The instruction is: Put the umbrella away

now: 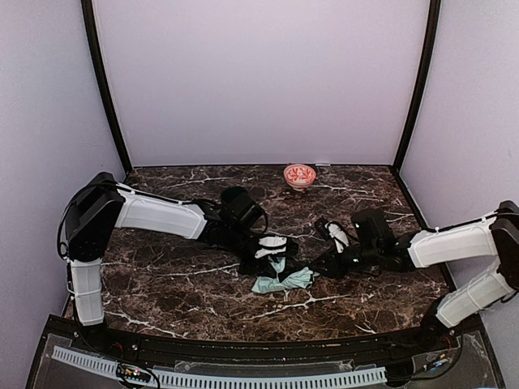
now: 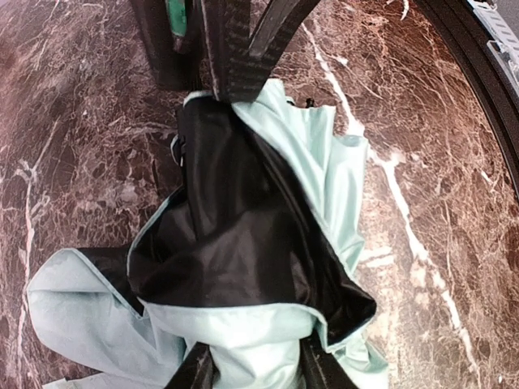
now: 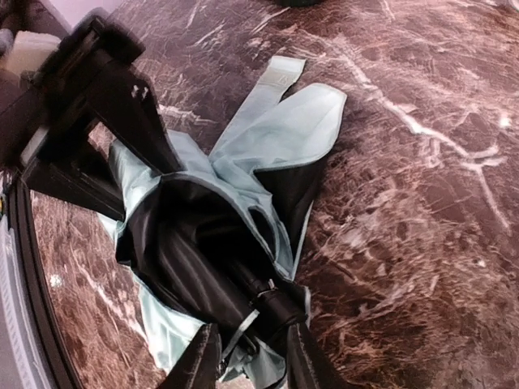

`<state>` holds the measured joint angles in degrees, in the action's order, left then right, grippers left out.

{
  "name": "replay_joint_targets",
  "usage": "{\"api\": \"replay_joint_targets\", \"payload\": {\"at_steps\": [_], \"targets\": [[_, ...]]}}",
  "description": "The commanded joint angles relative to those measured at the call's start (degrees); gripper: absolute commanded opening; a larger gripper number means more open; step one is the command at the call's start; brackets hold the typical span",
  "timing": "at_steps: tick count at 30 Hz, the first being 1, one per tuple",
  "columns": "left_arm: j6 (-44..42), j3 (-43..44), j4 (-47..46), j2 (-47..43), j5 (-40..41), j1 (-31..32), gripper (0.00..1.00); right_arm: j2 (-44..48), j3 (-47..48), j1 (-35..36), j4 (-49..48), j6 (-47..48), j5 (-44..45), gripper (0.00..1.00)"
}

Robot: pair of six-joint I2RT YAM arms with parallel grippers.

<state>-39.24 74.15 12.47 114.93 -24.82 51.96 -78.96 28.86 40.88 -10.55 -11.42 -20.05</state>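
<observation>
Lying crumpled on the veined brown marble bench (image 1: 162, 284), the umbrella (image 1: 282, 279) is found directly between the two claws. Its pale mint fabric, bunched in soft folds with the glossy black lining turned outward, sits between the parted fingers of the left claw (image 2: 258, 350). The right claw (image 3: 251, 331) is seen slightly spread, with the thin black shaft (image 3: 255, 288) between its fingers. A small red patterned bowl (image 1: 299, 176), well beyond both claws, is shown only from above, and the shaft only by the right wrist view.
</observation>
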Motion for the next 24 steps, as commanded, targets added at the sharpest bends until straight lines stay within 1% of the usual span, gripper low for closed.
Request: {"api": "replay_joint_targets", "payload": {"at_steps": [1,2,5,8,11,12,13,15,19,24], "targets": [[-1.32,-4.80,16.25,4.94,7.14,-0.64,0.32,7.16,3.79,1.43,6.67,12.06,3.28,0.45],[-1.29,-4.78,16.27,4.95,6.99,-0.70,0.32,9.36,3.15,1.92,5.89,14.83,2.47,0.52],[-0.80,-4.49,16.71,4.90,5.60,-0.93,0.32,14.74,0.99,5.72,4.75,25.12,4.78,0.66],[0.04,-4.23,17.56,4.94,3.31,-1.39,0.32,17.73,-0.51,10.56,5.32,36.39,9.41,0.74],[0.89,-4.04,18.73,5.03,1.91,-1.85,0.31,16.24,-1.22,14.52,5.88,45.88,15.05,0.80],[1.01,-4.03,19.13,5.11,1.83,-1.94,0.31,14.58,-0.83,15.25,5.82,48.17,16.58,0.95],[1.02,-3.96,19.43,5.16,1.63,-1.95,0.31,12.82,-0.42,15.74,5.48,50.56,17.99,0.99],[1.18,-3.88,19.94,5.20,1.21,-1.96,0.31,8.87,1.09,16.42,4.33,53.15,19.45,1.00],[1.12,-3.05,20.69,5.43,-0.35,-1.96,0.31,0.75,5.00,17.92,0.12,55.91,19.39,0.99],[0.26,-1.56,22.87,6.73,-2.35,-2.13,0.30,-7.83,7.03,18.61,-4.52,58.50,22.18,0.92]]}}
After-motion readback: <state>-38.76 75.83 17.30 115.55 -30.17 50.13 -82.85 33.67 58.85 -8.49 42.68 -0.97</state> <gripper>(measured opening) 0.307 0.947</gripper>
